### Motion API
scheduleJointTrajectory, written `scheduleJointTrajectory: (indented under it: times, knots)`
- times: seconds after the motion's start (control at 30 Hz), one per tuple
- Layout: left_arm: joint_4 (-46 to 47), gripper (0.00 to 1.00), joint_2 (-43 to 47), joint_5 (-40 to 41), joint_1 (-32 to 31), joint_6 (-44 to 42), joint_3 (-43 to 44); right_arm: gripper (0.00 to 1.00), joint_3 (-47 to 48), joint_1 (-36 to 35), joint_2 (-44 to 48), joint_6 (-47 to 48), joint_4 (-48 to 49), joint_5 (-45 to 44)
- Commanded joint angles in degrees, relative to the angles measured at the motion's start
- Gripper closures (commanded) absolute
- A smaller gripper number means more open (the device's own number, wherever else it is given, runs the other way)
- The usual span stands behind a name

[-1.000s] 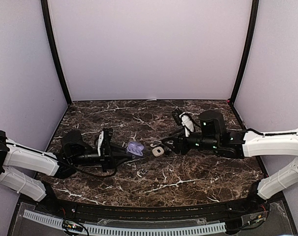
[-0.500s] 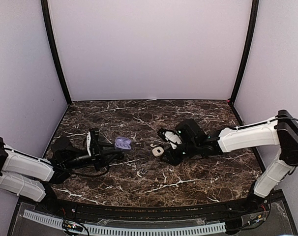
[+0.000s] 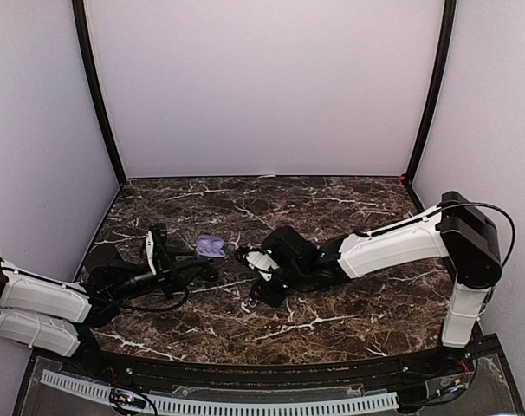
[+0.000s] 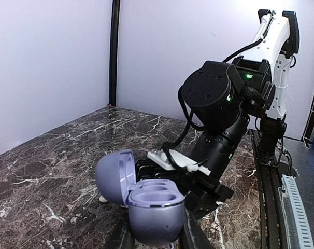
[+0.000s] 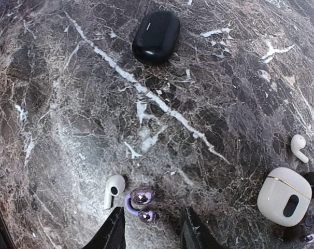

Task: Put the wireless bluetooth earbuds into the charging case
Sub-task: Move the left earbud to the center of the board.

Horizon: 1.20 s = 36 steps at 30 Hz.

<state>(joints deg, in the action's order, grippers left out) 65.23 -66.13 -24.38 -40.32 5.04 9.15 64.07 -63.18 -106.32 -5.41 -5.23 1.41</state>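
Note:
My left gripper (image 3: 206,258) is shut on an open purple charging case (image 3: 210,246), lid up; in the left wrist view the case (image 4: 152,207) shows two empty wells. My right gripper (image 5: 151,233) is open and points down, its fingers either side of a purple earbud (image 5: 139,203) lying on the marble. A white earbud (image 5: 114,189) lies just left of it. In the top view the right gripper (image 3: 254,297) hovers over these buds (image 3: 245,305), right of the purple case.
A shut black case (image 5: 156,37) lies farther out on the marble. A white case (image 5: 284,196) with a dark oval mark and another white earbud (image 5: 298,147) lie to the right. The right arm's wrist (image 4: 214,98) looms close behind the purple case.
My left gripper has drawn back to the left with the purple case. My right arm has swung left and forward and now hangs over the buds near the table's front middle.

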Motion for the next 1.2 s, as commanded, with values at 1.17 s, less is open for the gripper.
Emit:
scheduleJointTrajectory:
  times: [1.17]
  knots:
    - [1.4, 0.91, 1.1, 0.2, 0.4, -1.2, -0.4, 0.61, -8.9, 2.7, 5.6, -5.3, -5.6, -18.9]
